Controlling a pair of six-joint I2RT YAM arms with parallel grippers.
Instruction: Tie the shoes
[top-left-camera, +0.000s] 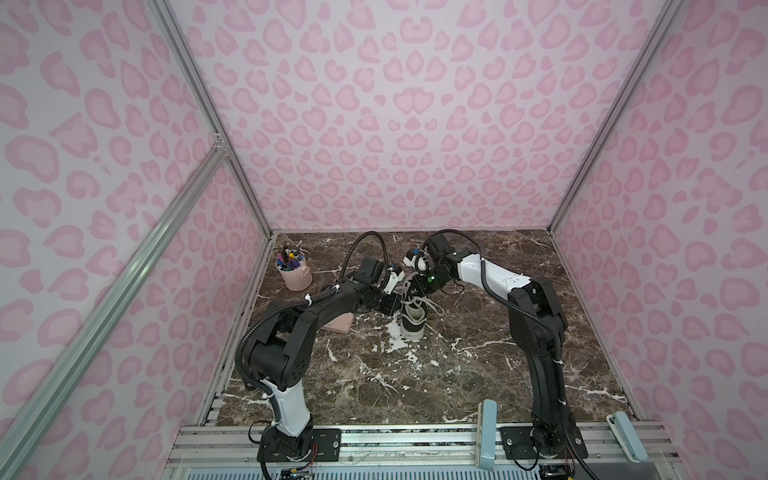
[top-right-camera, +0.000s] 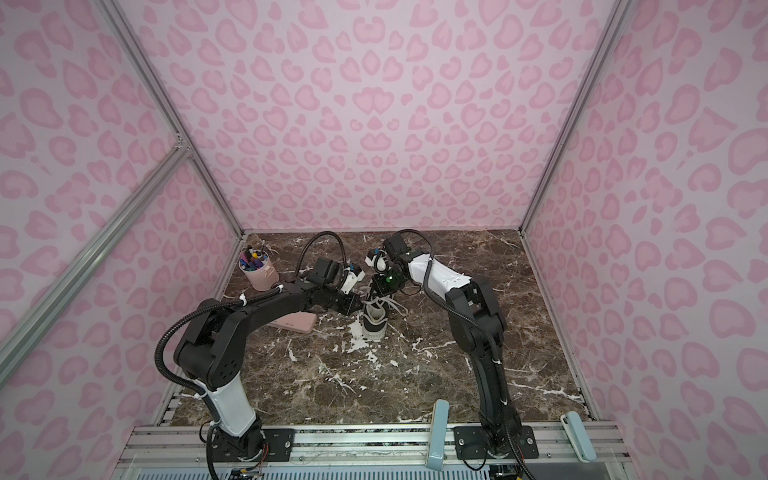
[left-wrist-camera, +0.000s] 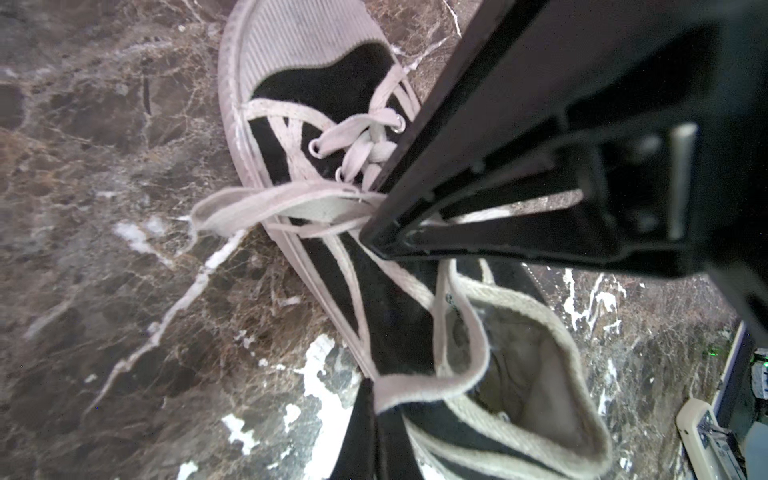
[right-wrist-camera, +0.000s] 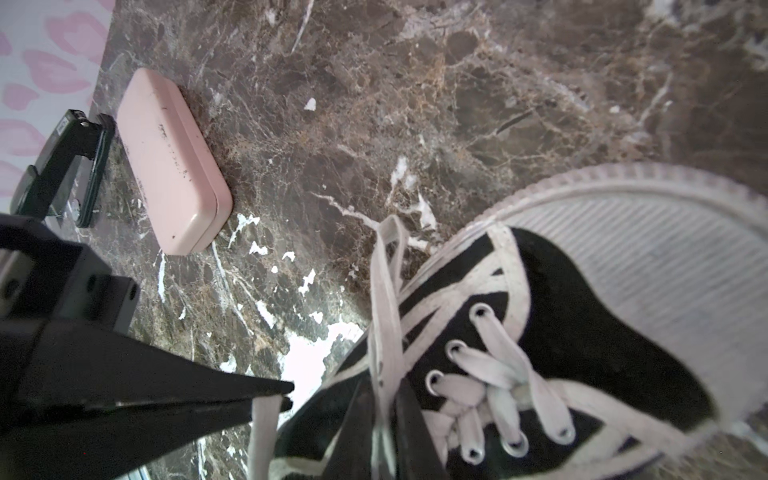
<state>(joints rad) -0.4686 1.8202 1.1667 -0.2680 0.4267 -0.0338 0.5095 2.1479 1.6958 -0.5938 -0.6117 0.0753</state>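
Small black canvas low-top sneaker (top-left-camera: 411, 322) with white rubber sole stands mid-tabletop, heel toward the arm bases, its white flat laces (left-wrist-camera: 249, 203) showing no bow yet. Right pincer (left-wrist-camera: 374, 216) is clamped on a doubled lace loop by the eyelets and left pincer (right-wrist-camera: 289, 395) looks pinched on another strand, probably keeping both taut for crossing. Dark brown marble-look tabletop (top-left-camera: 478, 374), flat pink rectangular case (right-wrist-camera: 170, 162) near on the left, pink leopard-print walls (top-left-camera: 395, 124) around.

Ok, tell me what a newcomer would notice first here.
The pink leopard-print walls dominate both top views, boxing in a dark marble table. Near its middle stands a black sneaker; the left gripper and right gripper each pinch its white laces. A pink pen cup stands at the far left.
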